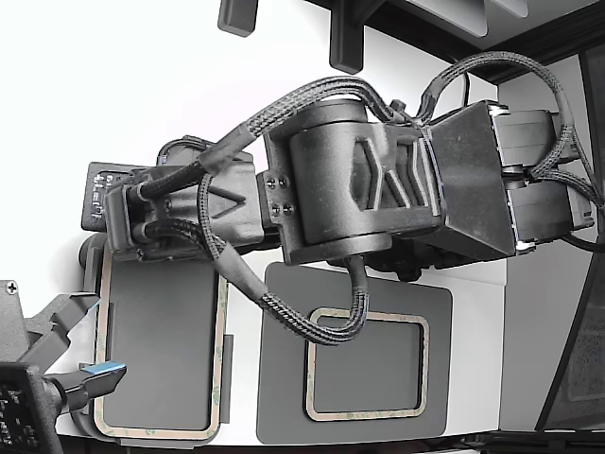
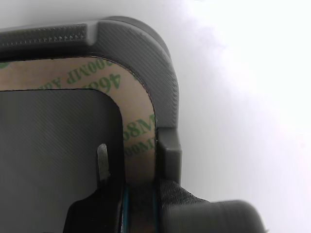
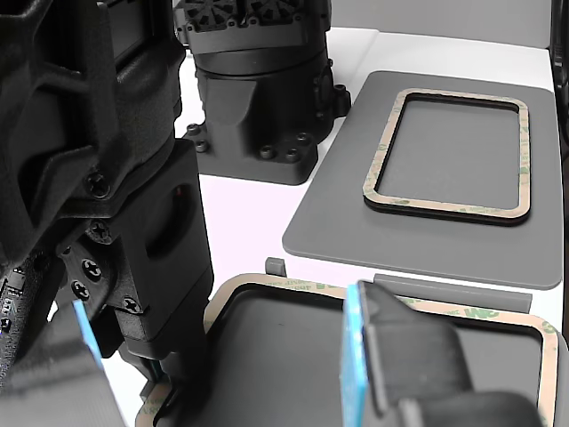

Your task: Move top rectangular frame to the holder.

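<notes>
The tan rectangular frame (image 2: 138,104) with green print lies inside the light grey holder (image 2: 163,73), its corner against the raised wall. My gripper (image 2: 140,206) straddles one side of the frame, one finger inside the opening and one outside at the holder's notch, with the blue pads against the strip's two edges. In the exterior view the frame (image 1: 151,433) and the holder (image 1: 93,284) lie at the left, and the arm's wrist hides my gripper. The other view shows the frame (image 3: 267,286) in the holder (image 3: 444,286).
A darker grey slab (image 1: 284,378) at the exterior view's right carries a single frame, also in the other view (image 3: 444,209). A second arm's gripper with blue pads (image 1: 99,371) hangs open over the holder's near end. A black arm base (image 3: 258,98) stands behind.
</notes>
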You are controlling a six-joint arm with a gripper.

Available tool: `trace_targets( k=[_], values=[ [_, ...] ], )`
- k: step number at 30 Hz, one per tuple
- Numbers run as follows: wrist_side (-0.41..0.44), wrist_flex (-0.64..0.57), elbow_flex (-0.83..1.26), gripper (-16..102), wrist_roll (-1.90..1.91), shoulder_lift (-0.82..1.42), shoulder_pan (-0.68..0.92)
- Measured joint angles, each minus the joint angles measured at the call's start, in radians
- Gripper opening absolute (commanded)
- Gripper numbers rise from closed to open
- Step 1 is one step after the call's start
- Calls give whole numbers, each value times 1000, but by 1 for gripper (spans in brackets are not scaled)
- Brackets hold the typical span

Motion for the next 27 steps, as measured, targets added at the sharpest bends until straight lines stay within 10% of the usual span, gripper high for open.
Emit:
trace_targets(
  k=[8, 17, 27],
  values=[
    [-2, 0, 0, -10, -8, 0, 0],
    [-17, 0, 0, 99, -48, 0, 0],
    [-14, 0, -8, 100, -31, 49, 0]
  ],
)
